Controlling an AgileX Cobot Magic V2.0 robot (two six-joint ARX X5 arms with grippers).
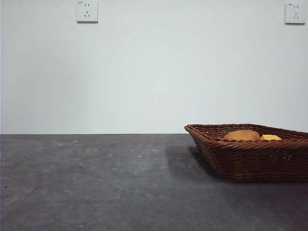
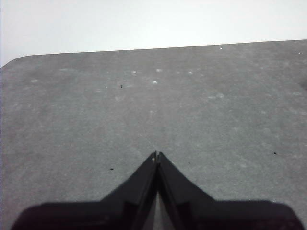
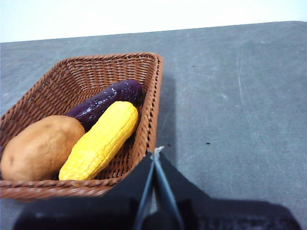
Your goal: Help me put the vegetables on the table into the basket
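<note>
The brown wicker basket [image 1: 250,154] stands on the dark grey table [image 1: 96,183] at the right. In the right wrist view the basket [image 3: 153,86] holds all three vegetables: the tan potato [image 3: 41,146], the yellow corn cob [image 3: 100,139] and the dark purple eggplant [image 3: 105,103]. In the front view only the potato [image 1: 241,135] and the corn [image 1: 270,137] show over the rim. My right gripper [image 3: 156,153] is shut and empty, beside the basket's near corner. My left gripper [image 2: 157,155] is shut and empty over bare table [image 2: 144,110].
A white wall with two sockets [image 1: 87,11] stands behind the table. The table's rounded far corner [image 2: 19,60] shows in the left wrist view.
</note>
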